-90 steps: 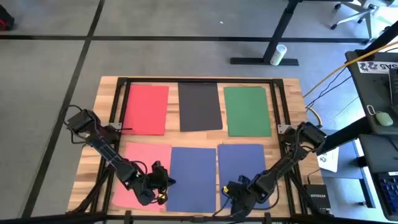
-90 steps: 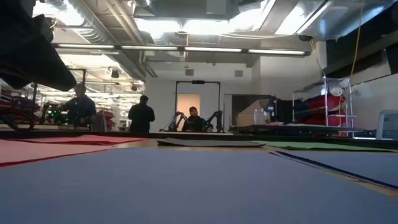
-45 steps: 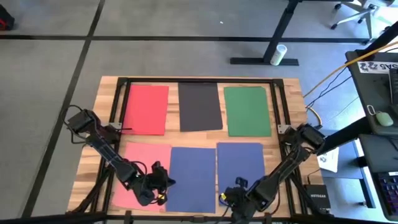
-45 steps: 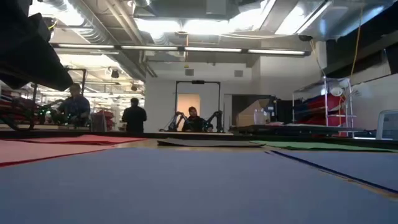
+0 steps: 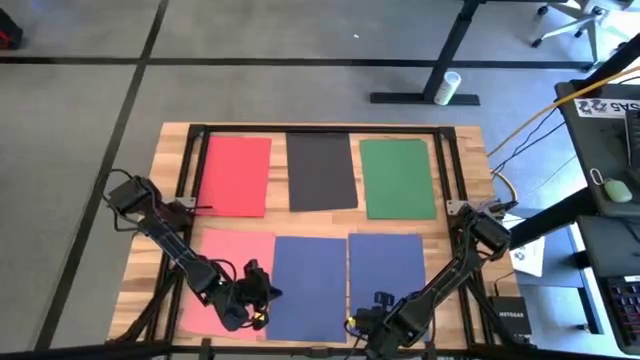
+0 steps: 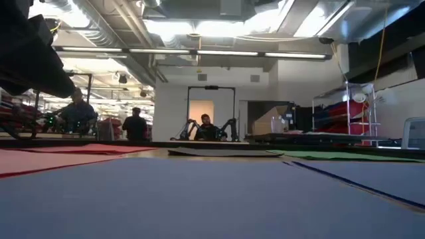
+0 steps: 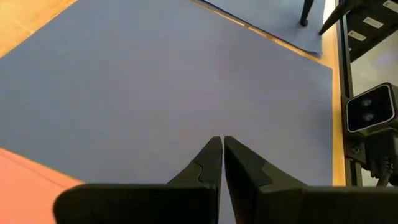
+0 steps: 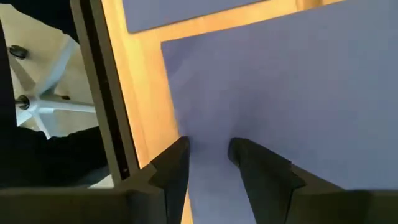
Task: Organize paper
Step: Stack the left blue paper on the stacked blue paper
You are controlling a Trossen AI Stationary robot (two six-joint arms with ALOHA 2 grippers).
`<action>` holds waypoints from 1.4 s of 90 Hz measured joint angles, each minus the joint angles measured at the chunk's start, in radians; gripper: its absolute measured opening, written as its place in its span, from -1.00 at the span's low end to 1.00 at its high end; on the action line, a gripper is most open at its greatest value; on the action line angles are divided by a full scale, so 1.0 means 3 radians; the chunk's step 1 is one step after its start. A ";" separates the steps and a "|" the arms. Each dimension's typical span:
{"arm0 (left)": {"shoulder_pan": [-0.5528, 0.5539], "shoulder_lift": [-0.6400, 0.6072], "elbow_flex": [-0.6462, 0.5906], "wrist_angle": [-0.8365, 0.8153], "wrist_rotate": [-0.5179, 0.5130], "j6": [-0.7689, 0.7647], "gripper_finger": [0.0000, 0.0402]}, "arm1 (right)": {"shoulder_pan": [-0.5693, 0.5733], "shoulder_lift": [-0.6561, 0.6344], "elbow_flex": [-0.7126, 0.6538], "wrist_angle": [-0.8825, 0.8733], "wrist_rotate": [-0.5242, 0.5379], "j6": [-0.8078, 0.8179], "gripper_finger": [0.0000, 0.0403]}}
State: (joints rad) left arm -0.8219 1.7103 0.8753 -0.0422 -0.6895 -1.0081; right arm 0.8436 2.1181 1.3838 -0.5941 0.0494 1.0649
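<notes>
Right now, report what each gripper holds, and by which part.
Nothing is held. The left gripper is shut over the middle blue sheet; the right gripper is open at the right blue sheet's near edge.

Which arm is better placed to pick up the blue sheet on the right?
Right. The right gripper is open over that blue sheet at its near edge, while the left gripper is shut above the middle blue sheet.

Right tool [image 5: 362,322] hides near corner of blue sheet [image 5: 386,275].
</notes>
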 joint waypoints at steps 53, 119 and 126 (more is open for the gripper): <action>-0.0001 0.0000 0.0000 0.0001 0.0000 0.0000 -1.00 | 0.0001 0.0029 0.0171 -0.0168 -0.0060 -0.0066 -0.98; -0.0127 0.0000 0.0013 -0.0232 0.0087 -0.0389 -1.00 | -0.0273 0.0051 0.1227 -0.0874 0.0397 -0.0848 -1.00; -0.0159 0.0000 0.0013 -0.0331 0.0162 -0.0507 -1.00 | -0.0295 0.0051 0.1227 -0.0875 0.0387 -0.0886 -1.00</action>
State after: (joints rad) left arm -0.8696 1.7103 0.8791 -0.1413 -0.6411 -1.1603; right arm 0.7551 2.1334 1.7519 -0.8567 0.1654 0.7990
